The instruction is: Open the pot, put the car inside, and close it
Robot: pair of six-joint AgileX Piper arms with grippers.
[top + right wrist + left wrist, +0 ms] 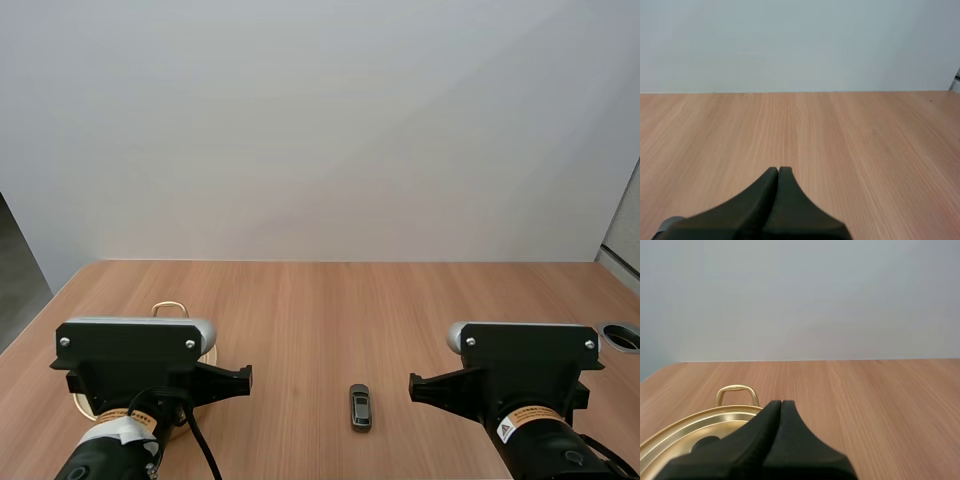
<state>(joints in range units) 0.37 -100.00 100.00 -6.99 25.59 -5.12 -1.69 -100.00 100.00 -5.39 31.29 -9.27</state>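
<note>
The gold pot [660, 441], its lid [725, 418] on, sits on the table [320, 310] beneath the left arm. Just above the lid the left jaws lie pressed together, gripping nothing. The car [361, 407] lies well right of the pot, apart from it. Farther right of the pot, the right jaws are likewise closed on nothing.

So the pot [207, 352] sits on the left side of the table [320, 310], mostly tucked under the left arm, with the lid [690, 430] on it and one handle [737, 392] sticking out the far side. The left gripper [781, 404] hangs right over the lid. The toy car [361, 407] lies near the front edge between both arms, closer to the right one. The right gripper [778, 170] is over bare table.
</note>
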